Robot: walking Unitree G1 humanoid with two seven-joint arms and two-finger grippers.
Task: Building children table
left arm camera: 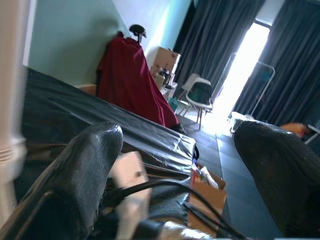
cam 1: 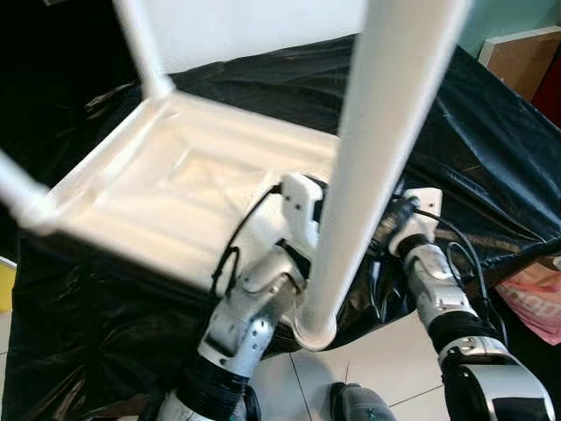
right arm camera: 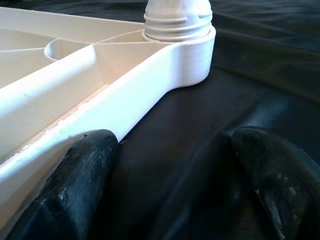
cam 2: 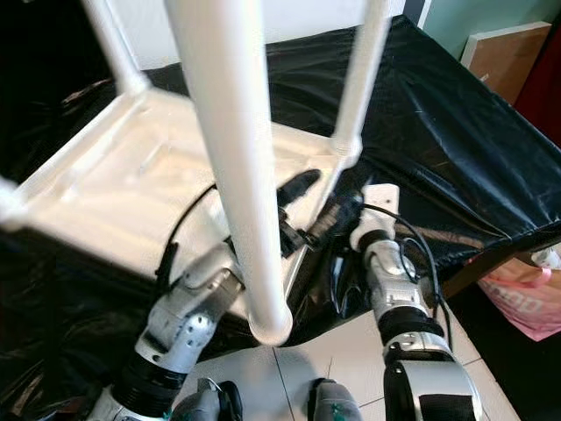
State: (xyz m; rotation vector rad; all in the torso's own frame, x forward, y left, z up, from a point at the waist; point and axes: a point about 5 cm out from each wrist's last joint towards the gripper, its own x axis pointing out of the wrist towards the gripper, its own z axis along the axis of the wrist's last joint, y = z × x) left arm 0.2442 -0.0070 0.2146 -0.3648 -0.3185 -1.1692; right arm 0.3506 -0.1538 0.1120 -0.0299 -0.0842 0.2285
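A white plastic children's table (cam 1: 166, 184) lies upside down on a black sheet (cam 2: 438, 114), its legs pointing up. One leg (cam 2: 237, 158) rises close to my head and covers part of both arms. Another leg (cam 2: 359, 79) stands screwed into the far right corner socket (right arm camera: 177, 30). My left gripper (cam 2: 302, 206) is open over the table's near right edge, with nothing between its fingers (left arm camera: 85, 175). My right gripper (right arm camera: 175, 145) is open low over the black sheet, one finger (right arm camera: 75, 175) right beside the table's rim, a short way from that corner.
The black sheet drapes over the support's front edge to a tiled floor (cam 1: 386, 360). A pink bag (cam 1: 535, 303) sits low on the right and a brown board (cam 1: 526, 57) leans at the back right. Across the room are a red cloth (left arm camera: 130, 80) and chairs (left arm camera: 200, 95).
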